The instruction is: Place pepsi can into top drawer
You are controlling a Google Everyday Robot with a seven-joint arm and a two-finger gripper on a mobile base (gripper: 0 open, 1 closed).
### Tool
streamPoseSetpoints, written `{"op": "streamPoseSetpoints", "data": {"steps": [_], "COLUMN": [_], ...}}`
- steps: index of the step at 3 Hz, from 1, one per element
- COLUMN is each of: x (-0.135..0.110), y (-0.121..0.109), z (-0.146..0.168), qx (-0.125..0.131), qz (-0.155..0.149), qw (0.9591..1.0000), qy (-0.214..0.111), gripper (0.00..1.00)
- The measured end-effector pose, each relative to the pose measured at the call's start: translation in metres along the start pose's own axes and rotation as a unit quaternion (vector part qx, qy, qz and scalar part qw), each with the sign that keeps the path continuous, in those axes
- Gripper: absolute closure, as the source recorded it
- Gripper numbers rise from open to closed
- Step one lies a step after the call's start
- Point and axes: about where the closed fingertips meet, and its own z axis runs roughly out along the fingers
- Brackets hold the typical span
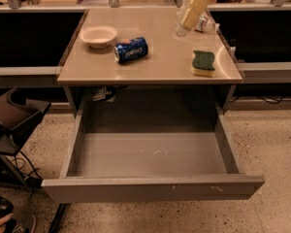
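- Camera view: my gripper (182, 28) hangs over the back right of the table top (160, 71), at the end of my cream-coloured arm and just beside a clear plastic bottle (204, 22). From this view I cannot tell whether it is spread or pressed together.
- The pepsi can (131, 50) lies on its side on the left-centre of the table top, just beside a white bowl (98, 35) and well apart from my gripper. Its long axis runs roughly left to right, with one silver end turned toward the bowl.
- I judge the can light, thin-walled and smooth. It is stiff enough for a firm pinch but would dent under a hard one (full or drained, I cannot say). Lying down, it may roll if I nudge it before closing.
- The best hold, I judge, is from above across the middle of the blue barrel, jaws square to the long axis and clear of the rims.
- The top drawer (153, 189) stands pulled well out below the table's front edge, so the way in from above is open.
- A green-and-yellow sponge (203, 62) sits near the right front, apart from the can.
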Motion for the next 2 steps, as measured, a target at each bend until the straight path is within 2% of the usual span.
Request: {"op": "streamPoseSetpoints", "data": {"steps": [1,2], "x": [0.064,0.106], "y": [-0.021,-0.039], "z": [0.026,0.025], "qx": [0.003,0.063], "qz": [0.062,0.124], "qw": [0.9967,0.9882], "qy": [0.052,0.065], "gripper": [0.0,0.0]}}
